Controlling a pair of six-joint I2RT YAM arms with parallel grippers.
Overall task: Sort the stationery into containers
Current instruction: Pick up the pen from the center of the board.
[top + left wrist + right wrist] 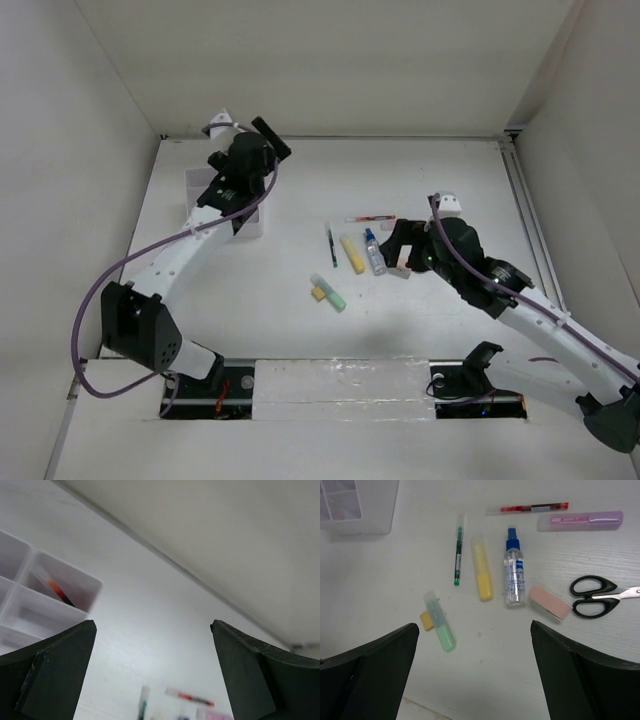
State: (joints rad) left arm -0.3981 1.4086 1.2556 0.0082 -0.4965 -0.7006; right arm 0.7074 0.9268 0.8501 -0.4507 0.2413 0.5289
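Note:
The white organiser tray [262, 226] stands at the back left, and my left gripper [256, 180] hangs over it, open and empty. In the left wrist view [152, 630] the tray [91, 589] holds a red pen [59, 592] in one compartment. On the table lie a red pen [527, 508], pink highlighter [580, 521], green-tipped dark pen [458, 550], yellow highlighter [482, 570], blue-capped bottle [514, 572], pink eraser [550, 602], scissors [600, 596], green highlighter [440, 622] and tan eraser [426, 621]. My right gripper [475, 630] is open and empty above them, and also shows from the top [402, 250].
White walls close the table in on the left, back and right. A metal rail [525, 210] runs along the right edge. In the top view my right arm hides the scissors and the pink highlighter. A corner of the tray [360, 505] shows in the right wrist view.

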